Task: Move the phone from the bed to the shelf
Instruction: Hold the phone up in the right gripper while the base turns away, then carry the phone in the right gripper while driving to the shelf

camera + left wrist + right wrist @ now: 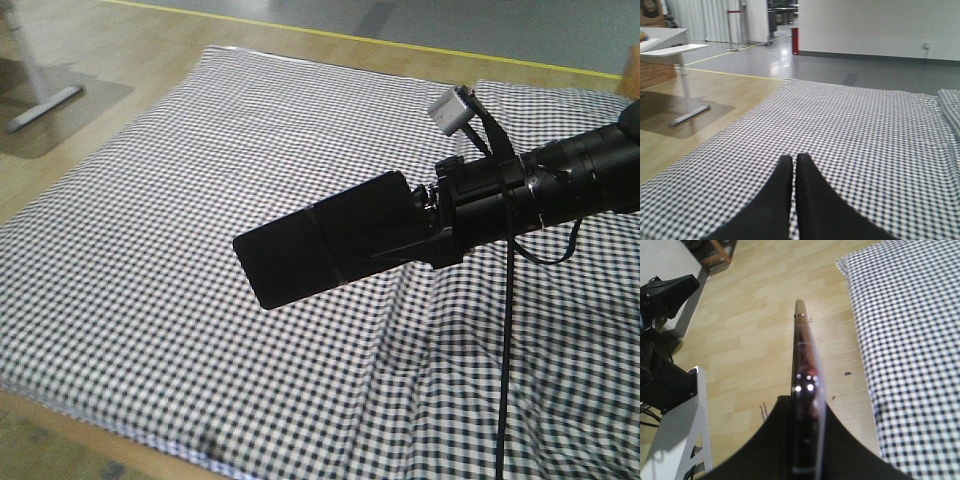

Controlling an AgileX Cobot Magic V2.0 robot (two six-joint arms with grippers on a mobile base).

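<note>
We judge slippage the main risk: the right gripper point(428, 225) clamps the phone point(320, 250) by one short end only, so most of its glossy length juts unsupported above the bed point(150, 200) and could pivot loose in transit. The right arm point(580, 170) reaches in nearly level from the right. The left gripper point(794, 167) sits empty and fully closed, held well above bed height at the bed's edge.

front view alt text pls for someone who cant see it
The right gripper, reaching in from the right, holds the black phone by one end in the air. The checked bed fills the view behind it.
</note>
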